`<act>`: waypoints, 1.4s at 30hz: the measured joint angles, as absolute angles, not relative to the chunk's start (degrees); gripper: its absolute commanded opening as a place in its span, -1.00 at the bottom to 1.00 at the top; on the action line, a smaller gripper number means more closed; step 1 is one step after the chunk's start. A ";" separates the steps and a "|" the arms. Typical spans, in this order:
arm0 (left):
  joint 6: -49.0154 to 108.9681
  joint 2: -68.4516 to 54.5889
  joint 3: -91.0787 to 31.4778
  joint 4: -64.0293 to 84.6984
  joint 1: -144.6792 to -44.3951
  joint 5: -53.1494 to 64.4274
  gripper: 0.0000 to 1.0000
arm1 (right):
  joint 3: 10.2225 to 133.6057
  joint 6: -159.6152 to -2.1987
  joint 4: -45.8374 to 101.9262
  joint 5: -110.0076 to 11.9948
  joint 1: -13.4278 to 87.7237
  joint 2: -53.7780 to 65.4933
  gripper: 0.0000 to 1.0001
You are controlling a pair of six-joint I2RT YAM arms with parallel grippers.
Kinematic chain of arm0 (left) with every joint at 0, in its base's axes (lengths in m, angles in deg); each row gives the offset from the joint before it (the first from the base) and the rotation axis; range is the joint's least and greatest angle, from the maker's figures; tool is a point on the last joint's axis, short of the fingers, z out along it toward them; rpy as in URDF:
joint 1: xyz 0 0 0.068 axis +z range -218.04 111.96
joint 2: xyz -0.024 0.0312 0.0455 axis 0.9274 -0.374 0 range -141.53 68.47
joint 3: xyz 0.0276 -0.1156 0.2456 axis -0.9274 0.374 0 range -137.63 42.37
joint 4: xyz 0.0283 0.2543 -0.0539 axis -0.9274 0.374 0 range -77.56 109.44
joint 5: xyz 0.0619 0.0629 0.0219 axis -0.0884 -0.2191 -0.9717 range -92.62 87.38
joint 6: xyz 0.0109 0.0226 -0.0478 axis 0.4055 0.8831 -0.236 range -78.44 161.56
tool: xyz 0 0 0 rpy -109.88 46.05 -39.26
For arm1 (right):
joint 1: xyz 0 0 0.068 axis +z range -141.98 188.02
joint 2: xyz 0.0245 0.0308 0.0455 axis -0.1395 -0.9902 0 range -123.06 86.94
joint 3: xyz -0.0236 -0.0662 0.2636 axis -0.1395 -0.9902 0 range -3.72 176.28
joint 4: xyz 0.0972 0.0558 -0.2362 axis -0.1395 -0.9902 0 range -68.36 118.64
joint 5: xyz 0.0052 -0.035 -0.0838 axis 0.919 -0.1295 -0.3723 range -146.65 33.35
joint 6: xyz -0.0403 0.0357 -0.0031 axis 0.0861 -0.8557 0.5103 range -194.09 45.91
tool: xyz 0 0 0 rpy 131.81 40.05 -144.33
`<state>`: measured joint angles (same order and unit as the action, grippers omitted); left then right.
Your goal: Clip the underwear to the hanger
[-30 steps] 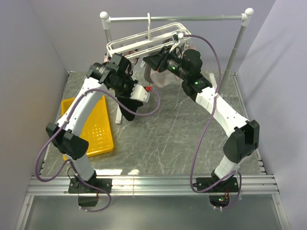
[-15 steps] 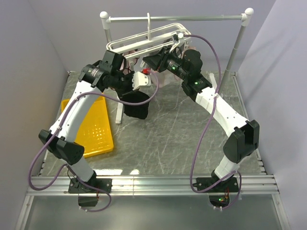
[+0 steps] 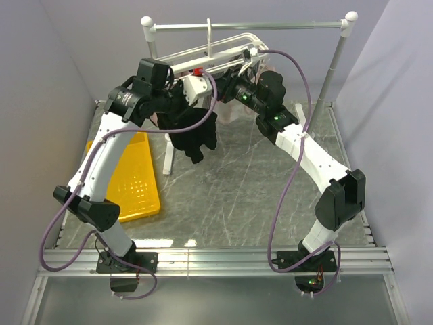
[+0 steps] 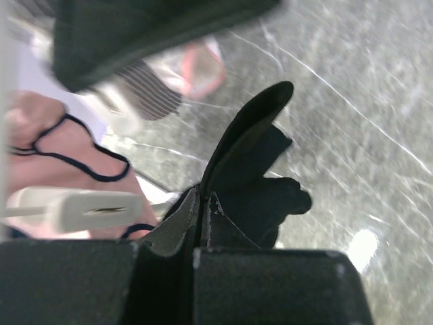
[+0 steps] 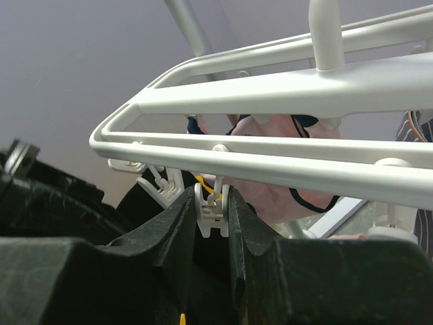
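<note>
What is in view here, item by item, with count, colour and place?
underwear: one, black, hanging from the left gripper.
hanger: one, white, hooked on the rail at the back.
clip: white, under a hanger bar, pinched by the right gripper; another beside it.
pink underwear: one, pale pink, dark trim, on the hanger.
striped garment: one, grey, beside the pink underwear.
rail stand: one, grey metal, far edge of the table.
tray: one, yellow, left side of the table.
table: one, grey marbled.
left gripper: shut on the underwear.
right gripper: shut on the clip.
</note>
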<state>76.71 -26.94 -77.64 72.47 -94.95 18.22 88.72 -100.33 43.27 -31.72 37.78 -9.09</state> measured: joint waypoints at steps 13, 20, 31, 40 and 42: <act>72.08 -30.07 -82.07 71.77 -95.19 12.43 -0.99 | 88.11 -98.60 44.80 -30.23 37.78 -9.09 -1.00; 70.81 -30.92 -83.28 70.81 -95.57 10.96 -0.99 | 87.76 -98.01 45.39 -30.15 37.78 -9.09 -1.00; 70.22 -32.38 -83.78 68.80 -96.86 7.42 -0.99 | 87.65 -97.53 45.92 -29.38 37.78 -9.09 -1.00; 70.22 -32.38 -83.60 67.38 -97.03 6.55 -0.99 | 87.15 -96.51 47.10 -28.68 37.76 -9.07 -1.00; 70.40 -32.19 -83.06 66.79 -97.07 6.55 -0.99 | 86.78 -96.07 47.80 -28.44 37.71 -9.07 -1.00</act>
<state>70.40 -32.19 -83.06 66.79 -97.07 6.55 86.78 -96.07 47.80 -28.44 37.71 -9.07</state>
